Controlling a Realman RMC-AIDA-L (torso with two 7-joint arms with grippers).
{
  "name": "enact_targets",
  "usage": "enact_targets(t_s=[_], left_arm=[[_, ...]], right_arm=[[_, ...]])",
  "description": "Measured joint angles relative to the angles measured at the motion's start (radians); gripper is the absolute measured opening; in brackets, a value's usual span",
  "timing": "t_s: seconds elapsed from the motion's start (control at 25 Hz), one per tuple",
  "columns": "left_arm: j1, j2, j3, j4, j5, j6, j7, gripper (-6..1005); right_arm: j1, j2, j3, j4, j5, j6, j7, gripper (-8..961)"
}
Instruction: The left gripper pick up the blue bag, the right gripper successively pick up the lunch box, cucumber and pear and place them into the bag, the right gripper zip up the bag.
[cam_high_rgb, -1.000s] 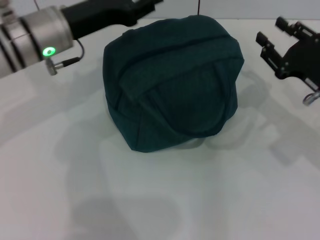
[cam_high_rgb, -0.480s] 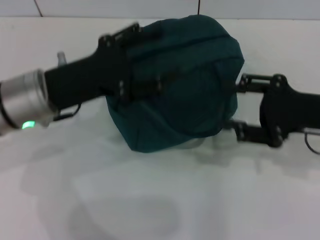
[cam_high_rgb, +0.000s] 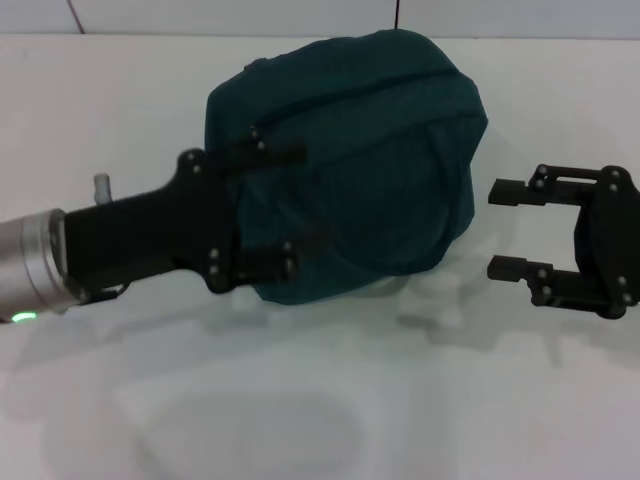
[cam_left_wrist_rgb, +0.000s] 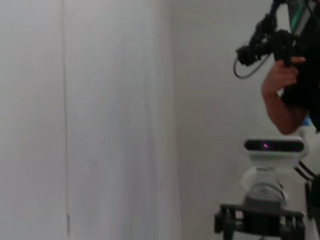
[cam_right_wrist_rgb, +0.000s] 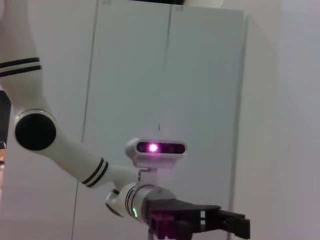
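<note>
Since a moment ago both arms have shifted: the left hand (cam_high_rgb: 275, 205) has dropped lower and pulled toward the near edge of the counter (cam_high_rgb: 420, 400), its silver arm now entering from about 8 o'clock, and the right hand (cam_high_rgb: 508, 229) has backed away from the blue bag (cam_high_rgb: 370, 150), leaving white counter between them. A second ago both were up near the far corners, at 10 and 2 o'clock.

The left hand's jaws are spread wide, one finger (cam_high_rgb: 275, 153) lying across the bag's left face, the other (cam_high_rgb: 262, 263) down at the bag's lower left edge, so they bracket that corner of fabric without closing on it. The green light on the silver arm glows at the far left.

The right hand sits at 3 o'clock from the bag, well apart from it, fingers released and pointing at the bag's right side, nothing between them.

The blue bag has not moved; it rests closed and bulging at the middle-far part of the counter, with one curved handle lying flat on its front.

The left wrist view shows the right hand (cam_left_wrist_rgb: 260, 222) low down; the right wrist view shows the left hand (cam_right_wrist_rgb: 220, 222) below its own wrist camera.
</note>
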Motion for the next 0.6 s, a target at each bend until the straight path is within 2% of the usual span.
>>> enact_targets(t_s=[0.24, 0.4, 0.6], left_arm=[[-0.014, 0.002, -0.004, -0.004, 0.044, -0.005, -0.005, 813], [-0.013, -0.008, -0.019, -0.012, 0.049, -0.006, -0.008, 811], [-0.016, -0.009, -0.019, -0.013, 0.059, -0.007, 0.005, 810]], right_arm=[[-0.001, 0.004, 0.001, 0.007, -0.041, -0.003, -0.003, 589], [-0.001, 0.009, 0.003, 0.003, -0.054, 0.001, -0.007, 589], [-0.001, 0.013, 0.011, 0.005, -0.052, 0.001, -0.007, 589]])
